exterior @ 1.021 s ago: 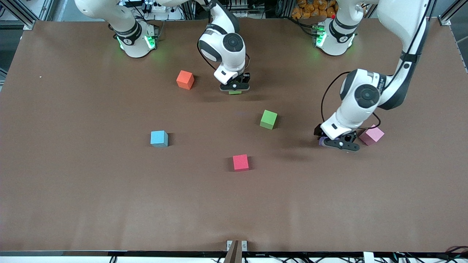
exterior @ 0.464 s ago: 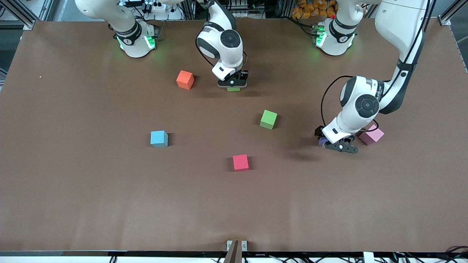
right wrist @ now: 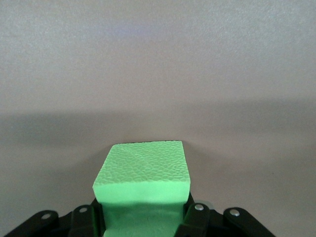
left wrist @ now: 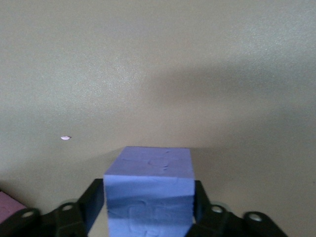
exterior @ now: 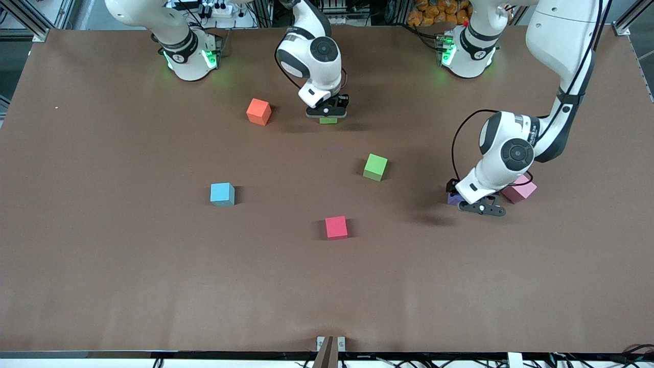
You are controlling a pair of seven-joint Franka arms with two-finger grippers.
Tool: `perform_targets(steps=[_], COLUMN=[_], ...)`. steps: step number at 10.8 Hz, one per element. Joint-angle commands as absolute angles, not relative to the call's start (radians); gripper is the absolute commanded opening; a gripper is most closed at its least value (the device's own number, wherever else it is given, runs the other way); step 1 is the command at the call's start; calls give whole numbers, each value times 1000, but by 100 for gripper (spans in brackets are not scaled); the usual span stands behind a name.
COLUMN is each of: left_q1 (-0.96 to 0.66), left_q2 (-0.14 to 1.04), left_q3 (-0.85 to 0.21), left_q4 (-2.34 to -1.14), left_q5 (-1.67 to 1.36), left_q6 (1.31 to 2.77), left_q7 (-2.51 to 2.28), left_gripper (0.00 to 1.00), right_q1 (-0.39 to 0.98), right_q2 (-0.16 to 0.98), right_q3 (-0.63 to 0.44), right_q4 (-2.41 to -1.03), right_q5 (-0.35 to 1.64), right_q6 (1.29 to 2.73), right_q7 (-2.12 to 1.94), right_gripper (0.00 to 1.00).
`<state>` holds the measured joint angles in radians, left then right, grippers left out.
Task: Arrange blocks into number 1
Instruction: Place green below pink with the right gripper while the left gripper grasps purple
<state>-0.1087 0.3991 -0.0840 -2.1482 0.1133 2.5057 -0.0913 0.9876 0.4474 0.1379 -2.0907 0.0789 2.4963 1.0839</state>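
My left gripper [exterior: 477, 205] is low at the table toward the left arm's end, closing on the purple block [exterior: 452, 198] [left wrist: 150, 173]; its black fingers [left wrist: 94, 203] don't yet press the side faces. A pink block [exterior: 521, 189] [left wrist: 7, 202] lies right beside it. My right gripper [exterior: 327, 112] [right wrist: 143, 219] is shut on a green block [exterior: 328, 120] [right wrist: 143, 170], held low beside the orange block [exterior: 258, 111]. A second green block [exterior: 375, 167], a light blue block [exterior: 223, 194] and a red block [exterior: 336, 227] lie loose nearer the front camera.
The brown table [exterior: 127, 266] spreads wide and bare toward the front camera. The two arm bases [exterior: 189, 56] [exterior: 467, 53] stand at the edge farthest from that camera. A small white speck [left wrist: 65, 138] lies on the table near the purple block.
My left gripper has sunk a little and is closing on the purple block. My right gripper, still holding the green block, has shifted toward the robots' bases.
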Motion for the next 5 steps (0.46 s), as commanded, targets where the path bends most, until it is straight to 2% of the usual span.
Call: perform_targets(steps=[1, 5], left_q1=[-124, -182], left_q2=[399, 325], left_q3=[-74, -75], left_q4=[-2140, -2138], left_q5=[71, -75], left_q6=[2511, 2482], left_q7=[-74, -89], left_gripper=[0, 0], right_q1=[994, 996], right_q2=[403, 397], right_q3=[152, 153], right_q4=[-2126, -2128], right_q5=[104, 104], right_q6=[2496, 2488], right_q7=[1109, 1121], right_gripper=[12, 14])
